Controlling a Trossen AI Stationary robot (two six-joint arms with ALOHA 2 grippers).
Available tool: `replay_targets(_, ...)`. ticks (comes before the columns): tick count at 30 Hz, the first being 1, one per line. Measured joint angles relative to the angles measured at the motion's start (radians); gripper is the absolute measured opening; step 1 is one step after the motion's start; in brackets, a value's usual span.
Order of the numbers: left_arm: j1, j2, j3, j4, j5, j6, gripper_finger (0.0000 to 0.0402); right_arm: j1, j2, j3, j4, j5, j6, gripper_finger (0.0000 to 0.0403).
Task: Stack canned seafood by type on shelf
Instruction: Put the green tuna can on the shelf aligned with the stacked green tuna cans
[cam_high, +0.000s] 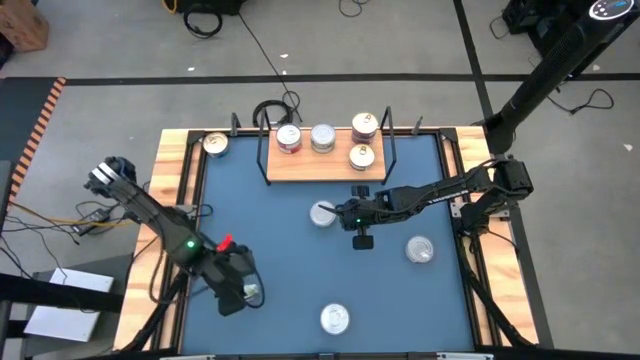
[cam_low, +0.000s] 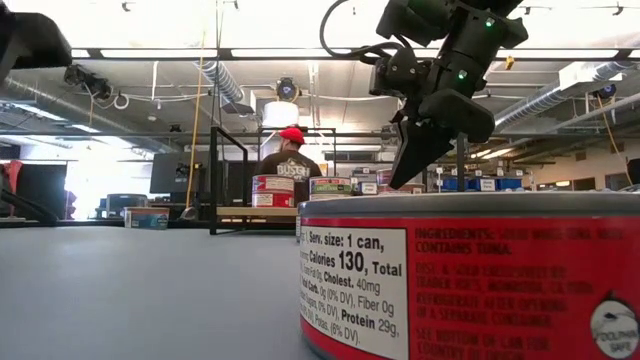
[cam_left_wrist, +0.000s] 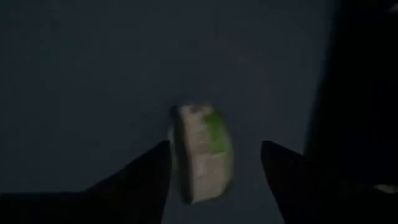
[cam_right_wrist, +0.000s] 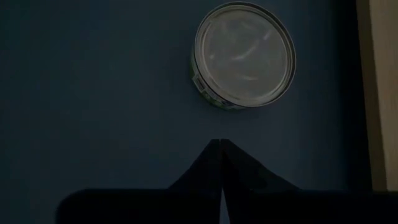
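Nine tins are in view on the blue desk (cam_high: 260, 230). Nearest the front edge, one silver-lidded tin (cam_high: 335, 319) stands alone. At the front left, the left tool (cam_high: 243, 288) is spread wide above a pale tin lying on its side (cam_left_wrist: 202, 152), which sits between the fingers, untouched. Toward the right edge stands another tin (cam_high: 420, 250). At desk centre, the right tool (cam_right_wrist: 221, 144) is fully closed, holding nothing, just beside a silver-lidded tin (cam_right_wrist: 242, 55). Along the back edge, the shelf (cam_high: 310, 166) carries four tins (cam_high: 322, 138). One gold-lidded tin (cam_high: 215, 144) stands at the back left corner.
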Motion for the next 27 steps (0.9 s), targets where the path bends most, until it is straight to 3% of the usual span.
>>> replay_targets(5, 0.000, 0.081, 0.047, -0.094, 0.062, -0.006, 0.0281, 0.000, 0.000, 0.000, -0.001, 0.000, 0.000, 0.0011)
replay_targets(14, 0.000, 0.147, 0.051, -0.070, 0.096, -0.028, 0.0301, 0.000, 0.000, 0.000, -0.001, 0.001, 0.002, 0.0018)
replay_targets(22, 0.001, 0.234, 0.051, -0.075, 0.124, 0.003, 0.0279, 0.000, 0.000, 0.000, -0.001, 0.001, 0.002, 0.0011)
replay_targets(27, 0.001, 0.257, 0.051, -0.076, 0.145, 0.053, 0.0232, 0.000, 0.000, 0.000, -0.001, 0.001, 0.002, 0.0018)
